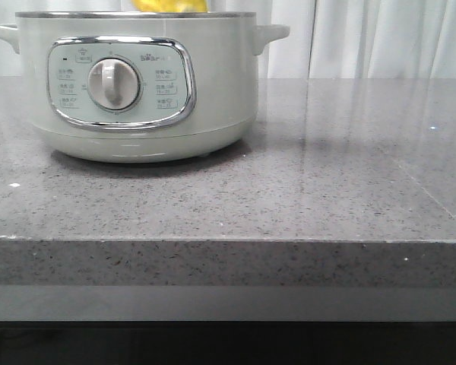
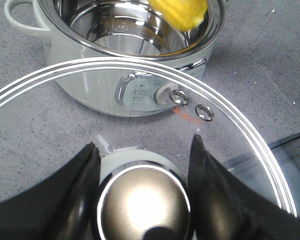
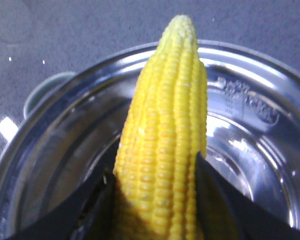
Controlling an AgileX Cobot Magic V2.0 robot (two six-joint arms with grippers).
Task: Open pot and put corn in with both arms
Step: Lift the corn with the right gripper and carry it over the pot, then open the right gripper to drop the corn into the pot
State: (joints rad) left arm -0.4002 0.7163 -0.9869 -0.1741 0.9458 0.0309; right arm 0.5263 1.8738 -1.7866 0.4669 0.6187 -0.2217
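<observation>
The pale grey-green pot (image 1: 137, 84) stands open at the back left of the counter, its steel inside (image 2: 125, 25) bare. My left gripper (image 2: 142, 165) is shut on the round metal knob (image 2: 142, 205) of the glass lid (image 2: 230, 120), held in front of the pot, out of the front view. My right gripper (image 3: 155, 180) is shut on the yellow corn (image 3: 165, 150) and holds it over the pot's opening (image 3: 250, 150). The corn also shows in the left wrist view (image 2: 180, 11) and just above the rim in the front view (image 1: 171, 6).
The grey speckled counter (image 1: 327, 175) stretches to the right of the pot, with its front edge (image 1: 228, 239) near me. White curtains (image 1: 380, 38) hang behind. The pot has side handles (image 1: 270, 32) and a dial (image 1: 112, 84) facing me.
</observation>
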